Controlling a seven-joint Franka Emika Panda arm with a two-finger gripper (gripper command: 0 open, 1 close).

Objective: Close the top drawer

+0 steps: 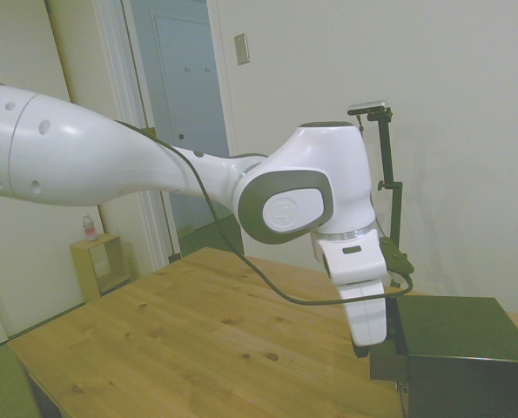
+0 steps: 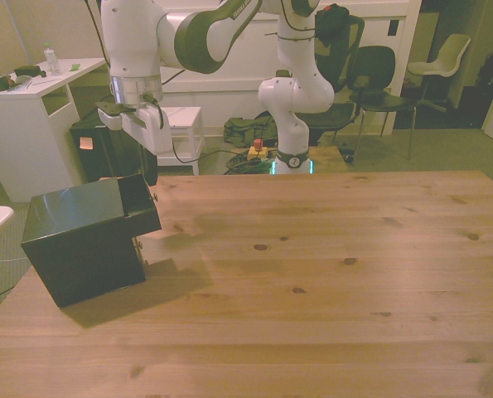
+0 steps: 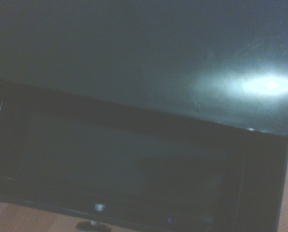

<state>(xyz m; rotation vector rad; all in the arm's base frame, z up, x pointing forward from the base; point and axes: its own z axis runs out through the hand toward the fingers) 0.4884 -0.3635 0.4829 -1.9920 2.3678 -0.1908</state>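
Note:
A small dark cabinet (image 2: 80, 249) stands at the front view's left end of the wooden table (image 2: 312, 274). Its top drawer (image 2: 143, 217) sticks out, open, toward the table's middle. My gripper (image 2: 150, 177) hangs just in front of the pulled-out drawer, close to its far end. In the side view the gripper (image 1: 362, 350) is right in front of the drawer (image 1: 386, 366), which juts from the cabinet (image 1: 467, 348). The wrist view has the glossy cabinet top (image 3: 134, 58), the drawer's dark inside (image 3: 124, 164) and a small knob (image 3: 89, 225).
The cabinet sits close to the table edge at the front view's left. Beyond the table are a white desk (image 2: 18, 124), a black box (image 2: 105, 149) on the floor and chairs (image 2: 379, 83). A small wooden shelf (image 1: 102, 261) stands by the door in the side view.

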